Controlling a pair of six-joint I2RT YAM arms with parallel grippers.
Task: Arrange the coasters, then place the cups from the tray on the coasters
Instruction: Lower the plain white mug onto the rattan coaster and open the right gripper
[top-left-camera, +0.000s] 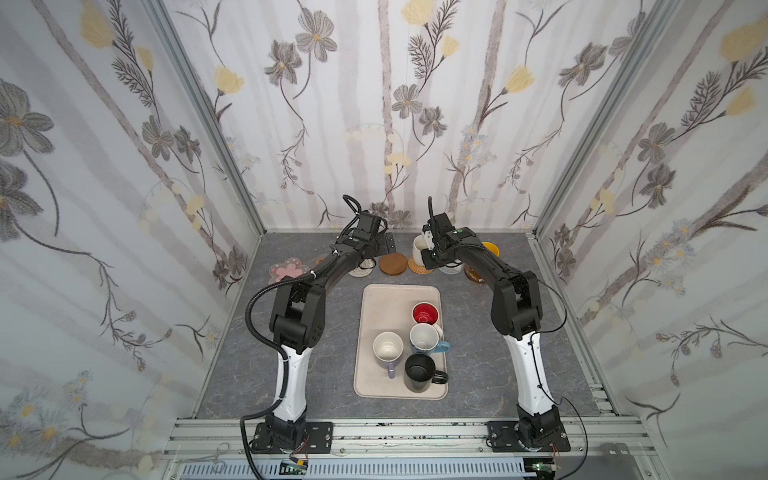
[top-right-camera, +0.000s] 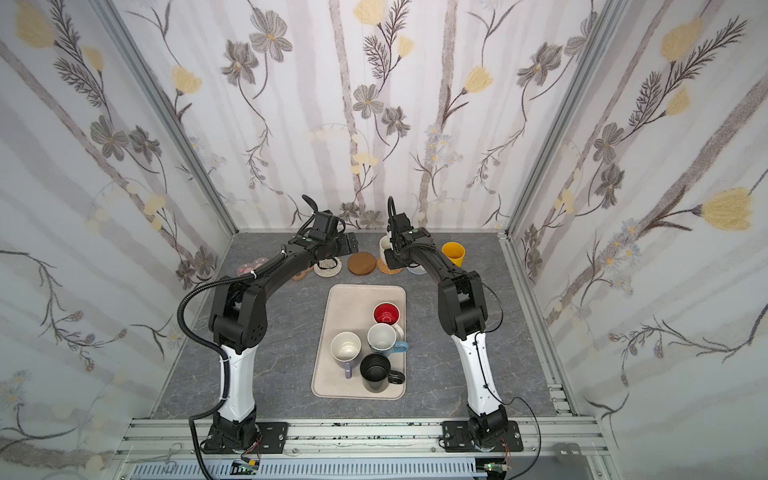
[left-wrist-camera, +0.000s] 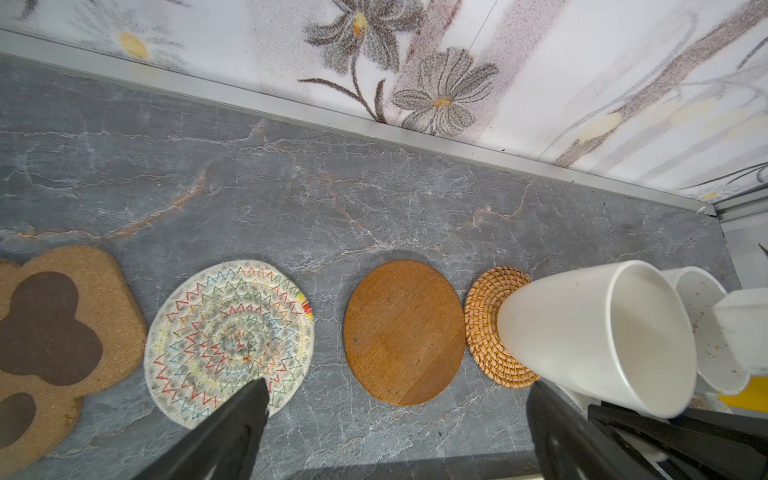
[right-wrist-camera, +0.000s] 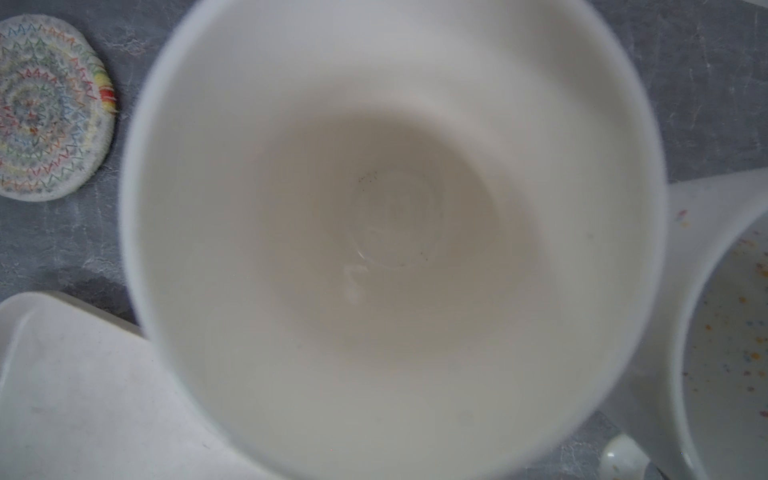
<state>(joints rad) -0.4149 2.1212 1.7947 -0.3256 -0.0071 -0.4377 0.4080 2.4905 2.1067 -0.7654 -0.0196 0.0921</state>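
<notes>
The coasters lie in a row along the back wall: pink flower (top-left-camera: 286, 269), brown paw (left-wrist-camera: 62, 332), crocheted round (left-wrist-camera: 228, 336), wooden disc (left-wrist-camera: 405, 332) and rattan disc (left-wrist-camera: 494, 328). A plain cream cup (left-wrist-camera: 594, 332) stands on the rattan disc, with my right gripper (top-left-camera: 428, 249) shut at it, fingers hidden. Its inside (right-wrist-camera: 395, 232) fills the right wrist view. My left gripper (left-wrist-camera: 397, 388) hangs open and empty above the wooden disc. The tray (top-left-camera: 374, 299) holds red-inside (top-left-camera: 425, 312), light blue (top-left-camera: 424, 336), lavender (top-left-camera: 387, 348) and black (top-left-camera: 419, 370) cups.
A speckled white cup (left-wrist-camera: 706, 332) stands right of the cream cup. A yellow cup (top-right-camera: 453, 252) stands further right, behind an amber coaster (top-left-camera: 473, 277). The back wall's metal rail (left-wrist-camera: 374, 124) runs close behind the row. Both arms reach over the back of the table.
</notes>
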